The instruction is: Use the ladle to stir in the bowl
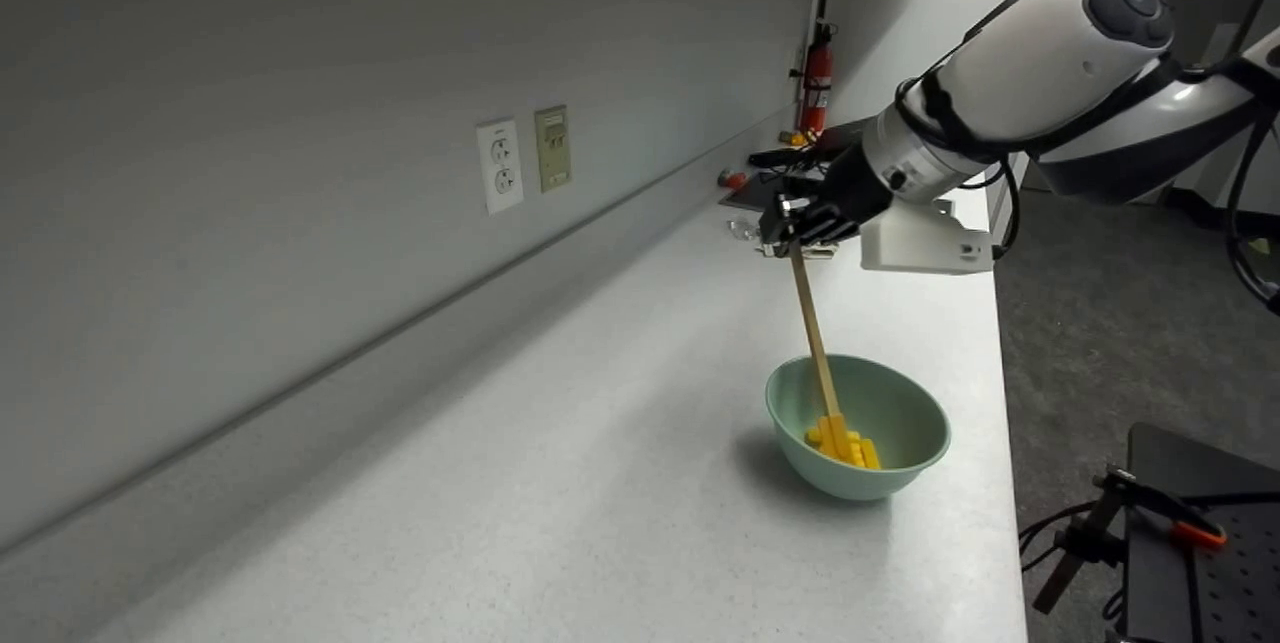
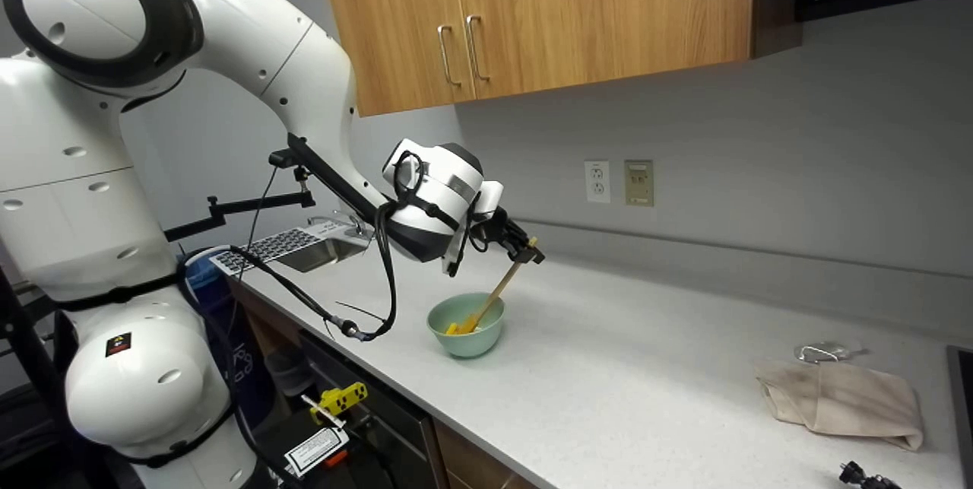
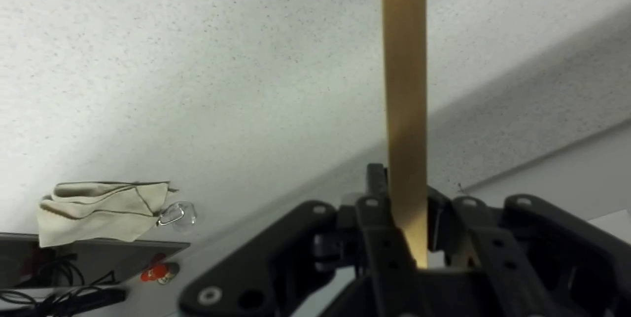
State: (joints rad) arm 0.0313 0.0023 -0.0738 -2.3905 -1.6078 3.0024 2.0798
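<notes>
Wrist view: my gripper (image 3: 405,191) is pinched down narrow, black fingers (image 3: 376,179) on either side of the ladle (image 3: 405,85), holding it by the handle. Gap is about handle width. Handle: flat, straight-edged, pale tan, wood-like; its tip pokes out past my fingers in an exterior view.

From my grip the ladle slants down into the bowl (image 1: 850,485), tilted, in both exterior views. Scoop end (image 1: 832,433) is yellow-orange and sits low inside the bowl, among small yellow chunks (image 1: 870,455), some blocky, some rounded. Can't separate every chunk from the scoop. Can't tell if the scoop touches the bottom.

Bowl is round, pale green-teal, smooth-sided, wide at the rim, narrower at the base. Stands on the counter (image 1: 520,483), near its edge. Counter is white with fine dark specks.

Farther along, well apart from the bowl: beige cloth (image 3: 103,216), folded and creased, with a clear object (image 3: 183,216) just beside it, can't identify that.

Behind: plain grey wall (image 2: 760,169), white outlet (image 2: 597,181) next to a beige plate (image 2: 639,182). Wood-grain cabinet (image 2: 547,17) above, metal pulls. Far end: red fire extinguisher (image 1: 817,73), cylindrical, upright.
</notes>
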